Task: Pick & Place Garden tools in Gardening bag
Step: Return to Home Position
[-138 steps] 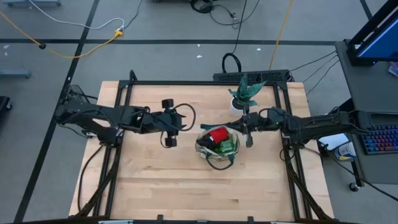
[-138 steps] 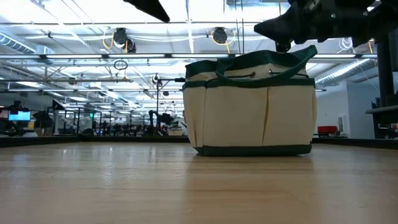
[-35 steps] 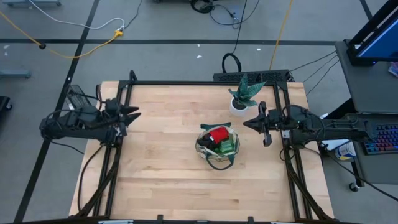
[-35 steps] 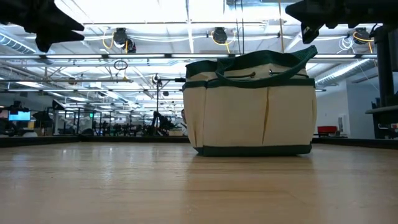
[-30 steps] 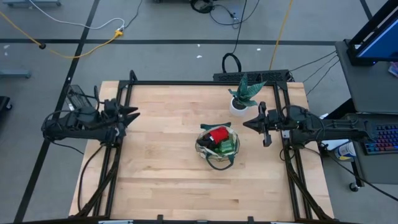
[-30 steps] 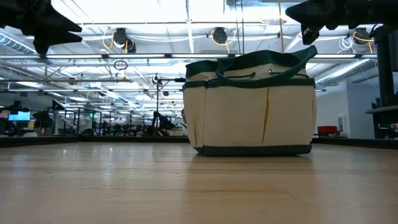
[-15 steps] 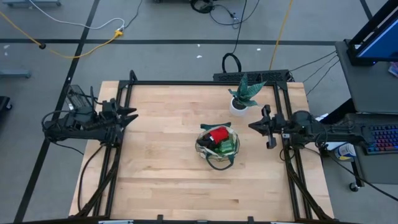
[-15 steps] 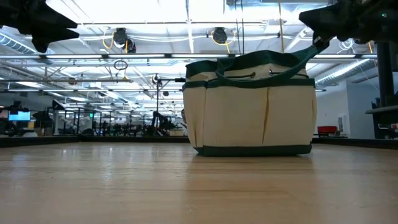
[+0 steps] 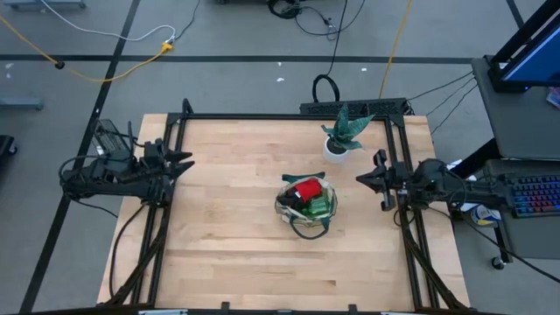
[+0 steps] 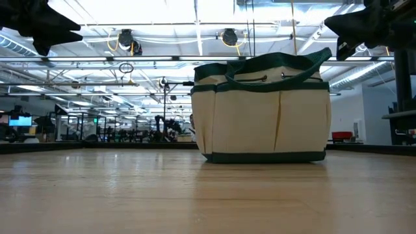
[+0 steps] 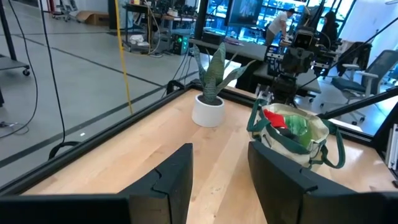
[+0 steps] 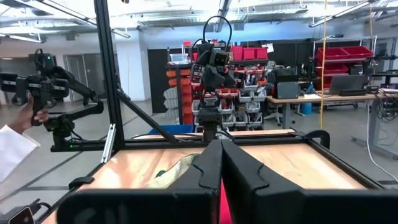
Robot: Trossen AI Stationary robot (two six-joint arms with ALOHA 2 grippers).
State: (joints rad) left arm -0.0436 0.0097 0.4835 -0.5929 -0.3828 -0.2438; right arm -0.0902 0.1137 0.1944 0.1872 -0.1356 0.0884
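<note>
The gardening bag stands upright on its base in the middle of the table, beige with green trim and handles. In its open top lie a red glove and a green spray bottle. My left gripper hovers open over the table's left edge, pointing level toward the bag. My right gripper hovers shut near the right edge, right of the bag, with nothing between its fingers. Neither touches the bag.
A spiky green plant in a white pot stands at the far edge, right of centre. A black frame rims the table. Bare wood lies near and left of the bag. A person's hand shows in the room beyond the table.
My right gripper, still shut, has drawn back from the bag toward the table's right edge. The bag and its contents have not moved.
</note>
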